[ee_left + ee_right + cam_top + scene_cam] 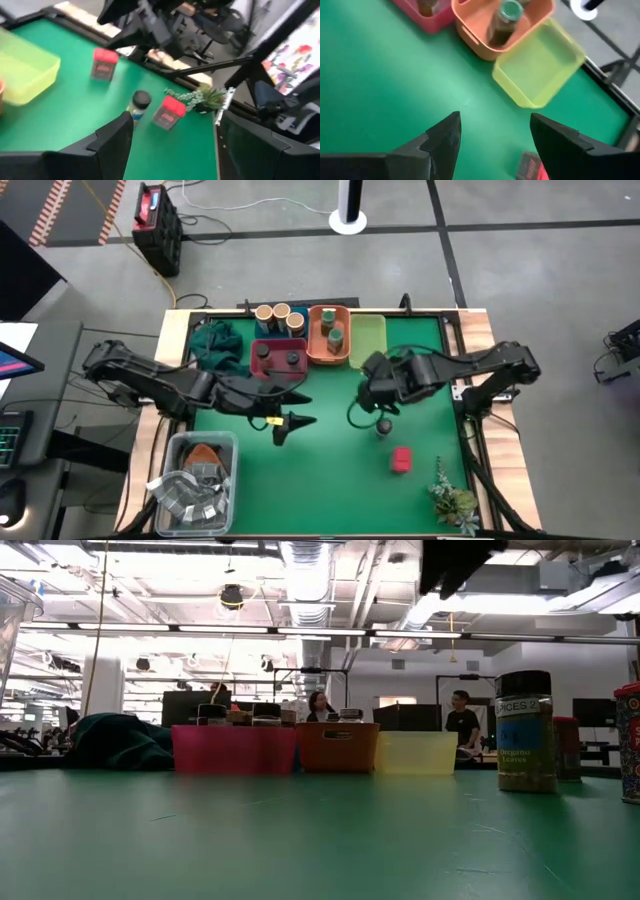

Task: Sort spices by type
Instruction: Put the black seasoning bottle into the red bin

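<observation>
Spices stand in trays at the table's far side: tan-topped jars (273,313) in the blue one, dark-topped jars (278,357) in the magenta tray (262,366), green-topped jars (333,330) in the orange tray (316,348). A dark-topped jar (382,427) and a red-topped box (401,459) stand loose on the mat. A second red-topped box (104,62) shows in the left wrist view. My left gripper (290,425) hovers open mid-table. My right gripper (368,385) is open above the mat near the yellow-green tray (367,340).
The yellow-green tray (540,65) holds nothing. A green cloth (215,345) lies at the far left. A clear tub of grey packets (195,480) sits at the near left corner and a small plant (455,500) at the near right. Bare mat lies between them.
</observation>
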